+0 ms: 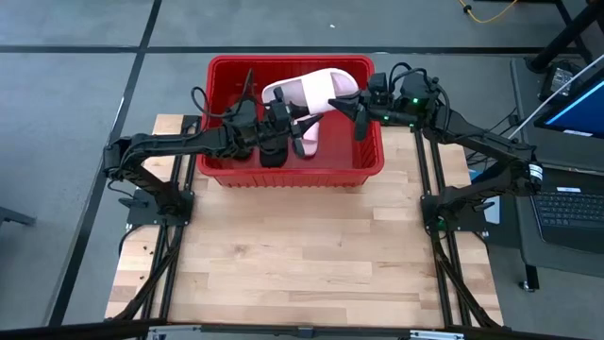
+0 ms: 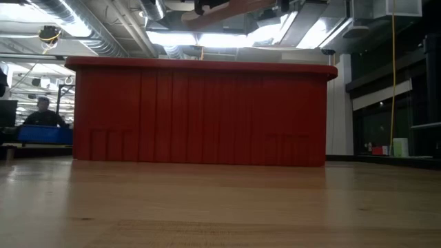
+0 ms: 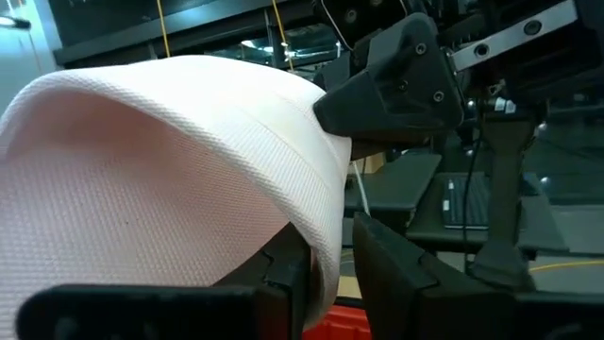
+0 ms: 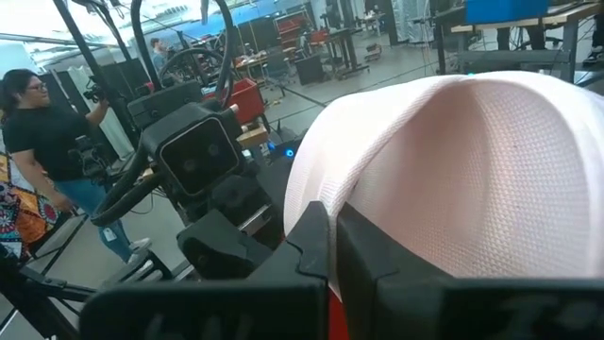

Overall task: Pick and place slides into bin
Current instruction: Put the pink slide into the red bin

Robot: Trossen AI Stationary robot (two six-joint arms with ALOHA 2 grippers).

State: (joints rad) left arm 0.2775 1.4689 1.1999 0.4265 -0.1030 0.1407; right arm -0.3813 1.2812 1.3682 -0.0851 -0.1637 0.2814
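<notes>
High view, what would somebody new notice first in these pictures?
The bright red bin at the table's far edge, with a pale pink slide held in the air above it. Both arms meet there: the left gripper is closing on one end of the slide, the right gripper is shut on the other. The wooden table in front lies bare.

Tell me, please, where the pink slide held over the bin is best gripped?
By its wide strap, a thin arched band a pincer can straddle from the open toe or heel side. The right pincer already pinches it above the bin, and the left is closing on it.
</notes>
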